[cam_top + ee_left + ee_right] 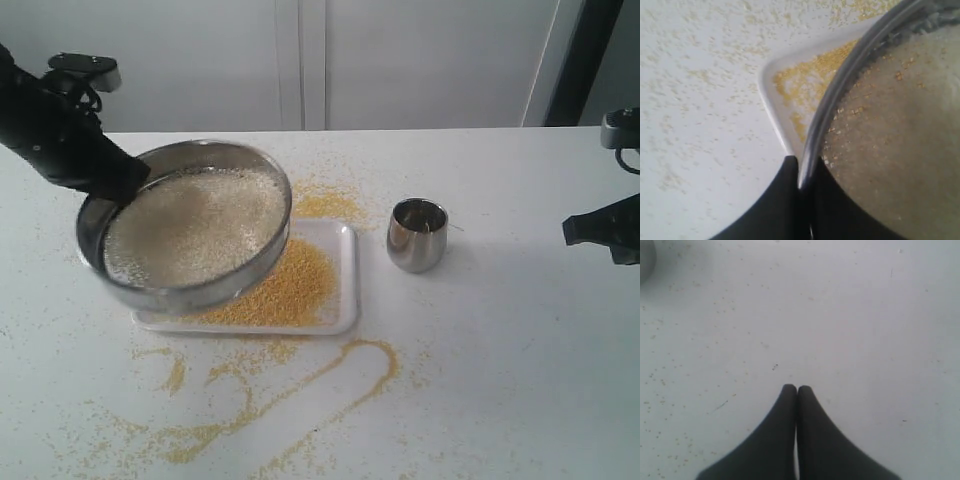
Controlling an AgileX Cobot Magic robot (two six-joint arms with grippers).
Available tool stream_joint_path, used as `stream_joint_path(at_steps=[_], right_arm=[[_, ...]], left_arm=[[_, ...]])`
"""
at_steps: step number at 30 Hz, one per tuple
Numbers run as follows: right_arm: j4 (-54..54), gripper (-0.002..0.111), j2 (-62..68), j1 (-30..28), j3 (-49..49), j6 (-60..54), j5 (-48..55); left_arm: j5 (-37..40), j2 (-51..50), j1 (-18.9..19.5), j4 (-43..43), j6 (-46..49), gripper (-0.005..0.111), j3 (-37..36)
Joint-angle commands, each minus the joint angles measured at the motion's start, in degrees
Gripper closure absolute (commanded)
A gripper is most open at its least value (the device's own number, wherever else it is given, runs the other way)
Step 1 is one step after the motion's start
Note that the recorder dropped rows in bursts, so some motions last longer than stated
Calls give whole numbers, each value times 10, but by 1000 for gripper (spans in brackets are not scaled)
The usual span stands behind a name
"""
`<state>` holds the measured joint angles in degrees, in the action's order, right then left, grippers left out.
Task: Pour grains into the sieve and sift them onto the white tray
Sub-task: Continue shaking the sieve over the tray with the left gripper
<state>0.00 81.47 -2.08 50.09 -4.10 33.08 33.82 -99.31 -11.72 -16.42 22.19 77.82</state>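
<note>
The left gripper [800,167] is clamped on the left rim of the sieve [190,297], which hangs tilted over the left half of the white tray [346,262] and juts past its left edge. A few grains [195,225] dot the mesh, a yellow heap [290,285] lies on the tray, and more is strewn across the table [520,340]. The right gripper [797,388], fingers pressed together, hangs over open table well right of the cup [417,235].

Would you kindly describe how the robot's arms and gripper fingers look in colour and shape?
The left arm and right arm are matte black. The left gripper and right gripper each have two black fingers, broad-based, tapering to rounded tips. A grey box with looped black cable tops the left wrist. No markings show.
</note>
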Motion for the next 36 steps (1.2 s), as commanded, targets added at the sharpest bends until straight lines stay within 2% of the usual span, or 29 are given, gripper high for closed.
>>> stream_joint_path(at_steps=[1,3,4,5,8,9,10,12,13,14,15,16,17,19,20,21,22,23,24,25,26,28,29,30,31,32,33,36], right_arm=[[0,108,-4,-2,-3,0,-7],[0,108,-4,-2,-3,0,-7],[0,108,-4,-2,-3,0,-7],[0,108,-4,-2,-3,0,-7],[0,108,-4,-2,-3,0,-7],[0,108,-4,-2,-3,0,-7],[0,108,-4,-2,-3,0,-7],[0,108,-4,-2,-3,0,-7],[0,108,-4,-2,-3,0,-7],[0,108,-4,-2,-3,0,-7],[0,108,-4,-2,-3,0,-7],[0,108,-4,-2,-3,0,-7],[0,108,-4,-2,-3,0,-7],[0,108,-4,-2,-3,0,-7],[0,108,-4,-2,-3,0,-7],[0,108,-4,-2,-3,0,-7],[0,108,-4,-2,-3,0,-7],[0,108,-4,-2,-3,0,-11],[0,108,-4,-2,-3,0,-11],[0,108,-4,-2,-3,0,-11],[0,108,-4,-2,-3,0,-11],[0,108,-4,-2,-3,0,-12],[0,108,-4,-2,-3,0,-12],[0,108,-4,-2,-3,0,-12],[0,108,-4,-2,-3,0,-12],[0,108,-4,-2,-3,0,-12],[0,108,-4,-2,-3,0,-12],[0,108,-4,-2,-3,0,-12]], left_arm=[[25,10,-16,22,26,107,-4],[-27,10,6,-1,-146,107,-4],[-30,10,10,-30,-151,107,-4],[-21,10,10,-69,-98,107,-4],[61,8,2,-145,159,107,3],[77,6,3,-142,184,107,3],[71,5,10,-132,138,107,3],[24,3,33,-121,-82,107,0],[20,1,38,-124,-124,107,0],[33,1,32,-125,-85,107,1],[84,9,1,-129,139,107,3],[103,12,-10,-112,211,107,3],[51,12,-16,-39,78,107,3],[-19,9,4,16,-175,107,3],[-8,9,1,-5,-107,107,3],[54,11,-17,-60,157,107,3],[83,11,-22,-66,231,107,3],[55,9,-19,-56,119,107,3],[8,7,-5,-44,-75,107,2],[-10,4,1,-49,-191,107,0],[-4,3,-2,-62,-115,107,2],[84,5,-22,-71,193,107,5],[77,5,-20,-49,136,107,4],[32,4,-6,7,-65,107,2],[18,3,1,29,-173,107,0],[13,3,4,37,-222,107,0],[19,3,2,28,-160,107,0],[85,9,-16,-5,160,107,0]])
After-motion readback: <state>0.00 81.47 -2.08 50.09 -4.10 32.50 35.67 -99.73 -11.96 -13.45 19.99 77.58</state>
